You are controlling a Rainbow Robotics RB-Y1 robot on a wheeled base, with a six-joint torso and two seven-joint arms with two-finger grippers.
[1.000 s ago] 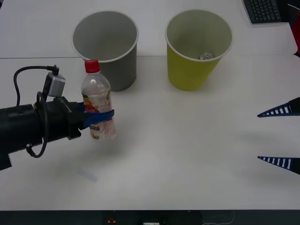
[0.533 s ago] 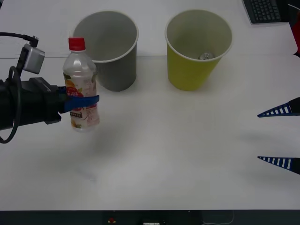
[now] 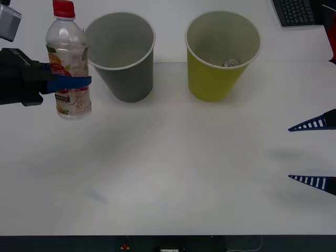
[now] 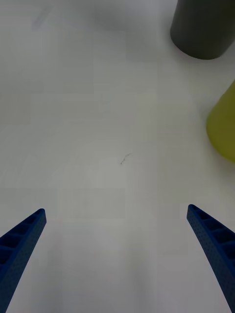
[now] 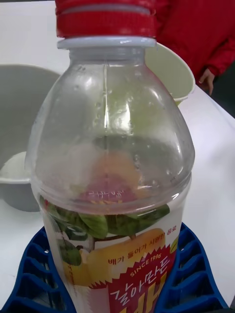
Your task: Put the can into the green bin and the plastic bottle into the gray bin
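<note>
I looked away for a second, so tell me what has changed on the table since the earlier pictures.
The left gripper, still shut on the plastic bottle, has lifted it upright off the table and carried it toward the robot's left, beside the gray bin. Unchanged: both bins, the can lying inside the green bin, and the right gripper, open and parked at the right edge.

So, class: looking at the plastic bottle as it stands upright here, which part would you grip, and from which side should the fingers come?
Grip the plastic bottle around its labelled middle, coming in level from the robot's left, as the left gripper does now. The body there is straight-walled and wider than the tapering shoulder and red cap, so the ribbed fingers wrap it squarely and keep it upright.
</note>
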